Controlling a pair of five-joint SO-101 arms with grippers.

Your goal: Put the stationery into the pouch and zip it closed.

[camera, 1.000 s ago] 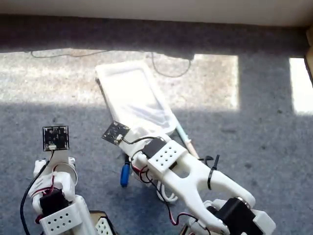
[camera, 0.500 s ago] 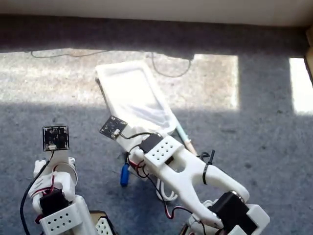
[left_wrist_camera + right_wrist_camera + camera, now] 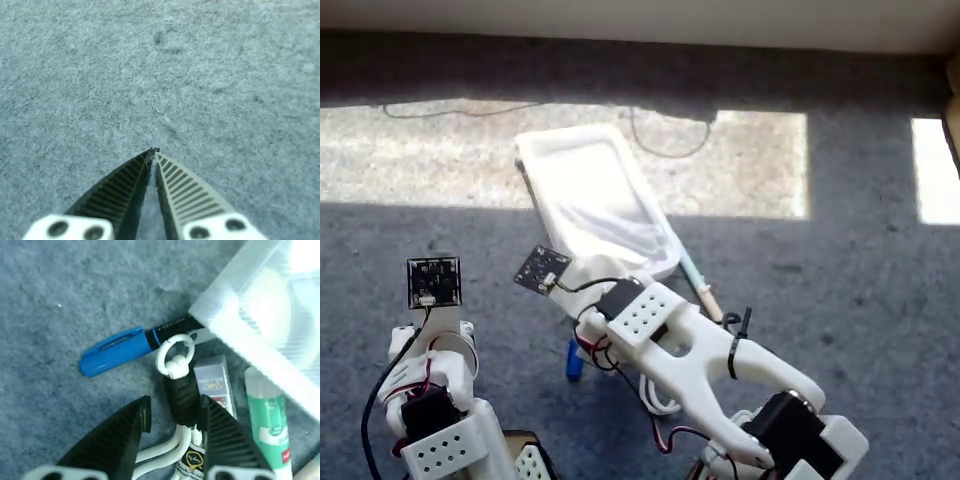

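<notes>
The pouch point(image 3: 590, 200), white mesh with a thick white border, lay flat and askew on the grey carpet point(image 3: 860, 300), its far half in a band of sunlight and its near corner pointing toward the arms. What it held could not be made out through the mesh; only a pale shape showed in the right wrist view point(image 3: 260, 310). Stationery crowded that near corner. A blue-capped marker point(image 3: 117, 349) lay on the carpet with its black end reaching the pouch's border, and a small eraser box point(image 3: 214, 380) and a green glue stick point(image 3: 267, 425) lay side by side just beside the same edge. A pale pencil point(image 3: 701, 284) ran along the pouch's near right side, close to its border. The right gripper point(image 3: 175, 402) hung low over this cluster, its jaws partly spread on either side of the black wrap of a white cord bundle point(image 3: 176, 355), whose ring sat just past the fingertips; it had no firm hold that could be seen. The right arm point(image 3: 700, 350) slanted across the middle of the carpet. Broad stretches of carpet lay on both sides of the pouch. The left gripper point(image 3: 154, 152) pointed down at plain carpet, its jaws pressed together with nothing between them, well apart from the pouch. A thin dark cable point(image 3: 660, 145) trailed past the pouch's far edge.
</notes>
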